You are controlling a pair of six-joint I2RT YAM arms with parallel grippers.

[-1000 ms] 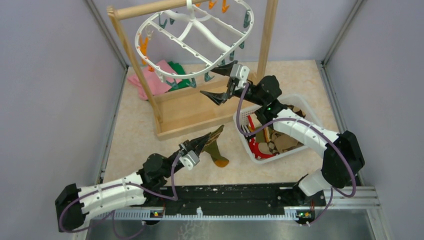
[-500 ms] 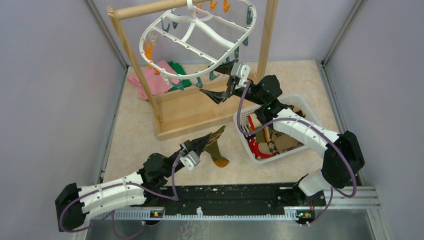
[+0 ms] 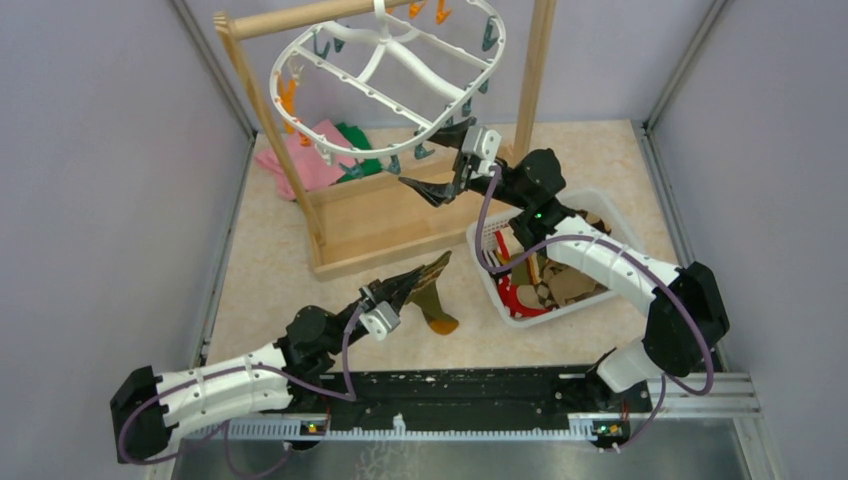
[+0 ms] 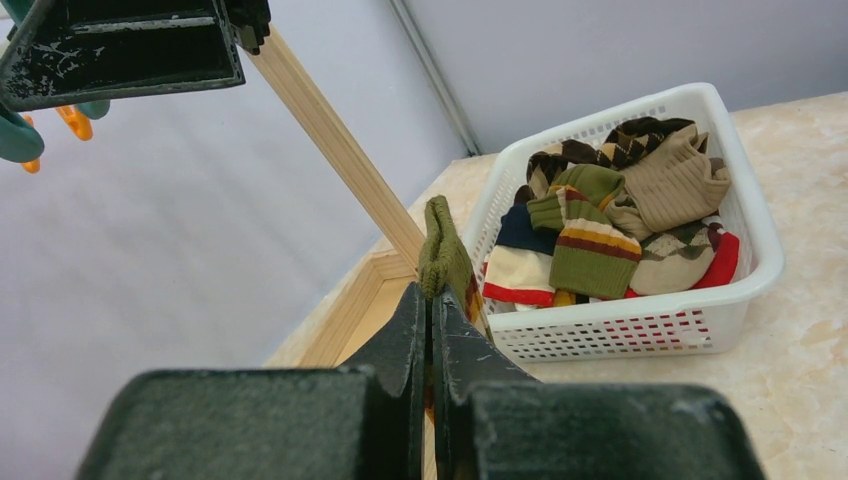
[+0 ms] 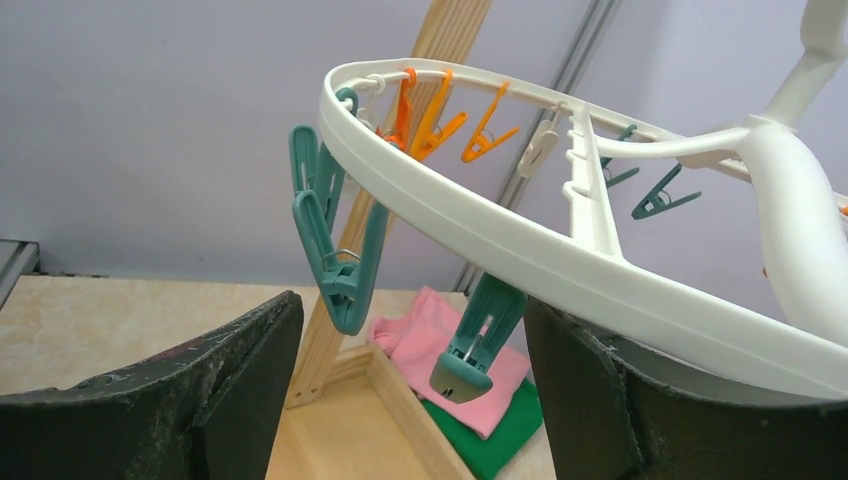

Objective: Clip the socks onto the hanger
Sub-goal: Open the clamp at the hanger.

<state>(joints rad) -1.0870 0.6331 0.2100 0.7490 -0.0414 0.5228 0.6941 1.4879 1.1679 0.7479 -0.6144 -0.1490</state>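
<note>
The white oval hanger (image 3: 372, 58) hangs tilted from the wooden pole, with teal and orange clips along its rim. My right gripper (image 3: 441, 160) is open under the hanger's near rim (image 5: 480, 235). One teal clip (image 5: 465, 345) dangles between its fingers, and I cannot tell if they touch it. Another teal clip (image 5: 335, 260) hangs just left. My left gripper (image 3: 428, 273) is shut on an olive-brown sock with orange stripes (image 3: 433, 302) and holds it up in front of the rack. The sock's cuff (image 4: 445, 250) sticks up past the left gripper (image 4: 432, 295).
A white slotted basket (image 3: 520, 316) holding several more socks (image 4: 610, 220) stands at the right, under the right arm. The wooden rack's base tray (image 3: 380, 215) lies between the arms. Pink and green cloths (image 3: 322, 150) lie behind it. Walls close in both sides.
The hanger has swayed only slightly on the pole. My right gripper has shifted slightly along its near rim, still open. The left arm and its sock have not moved.
</note>
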